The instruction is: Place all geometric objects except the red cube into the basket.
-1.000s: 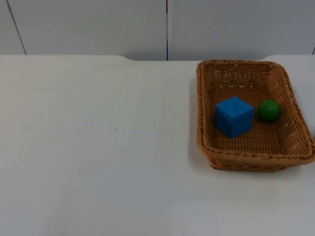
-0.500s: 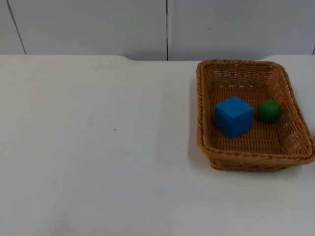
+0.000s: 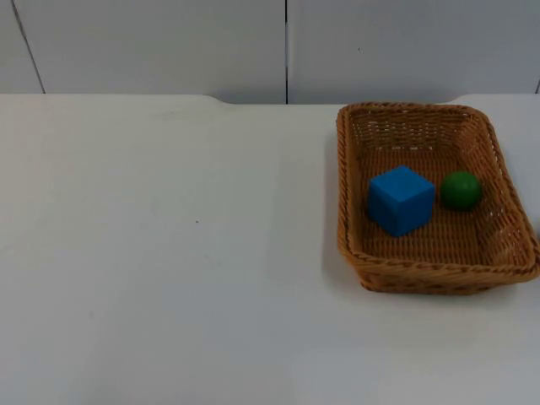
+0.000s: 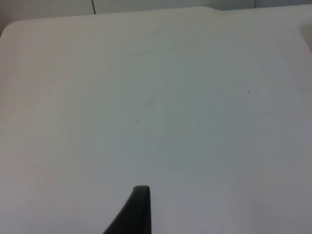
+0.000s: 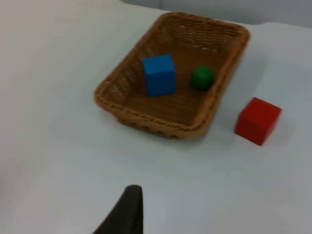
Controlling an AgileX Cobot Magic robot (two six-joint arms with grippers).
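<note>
On the white worktop [image 3: 169, 253], toward its right side in the top view, sits a woven brown basket [image 3: 350, 186] holding a blue cube [image 3: 401, 199] and, just beside it but apart, a green ball [image 3: 461, 190]; both rest on the basket floor. From the right wrist view the basket [image 5: 117, 100] lies well ahead of the right arm's black fingertip [image 5: 127, 212], with the blue cube [image 5: 159, 74] and green ball [image 5: 202, 77] inside it, the cube nearer the wall closest to the fingertip's side. A red cube [image 5: 257, 120] stands on the worktop outside the basket, just beside its long wall and not touching it, also well ahead of that fingertip. One finger of the right gripper shows, so I cannot tell whether its fingers are released or clenched. The left arm's black fingertip [image 4: 134, 212] hangs over bare worktop [image 4: 156, 97], well apart from every object; whether those fingers are released or clenched cannot be told either.
</note>
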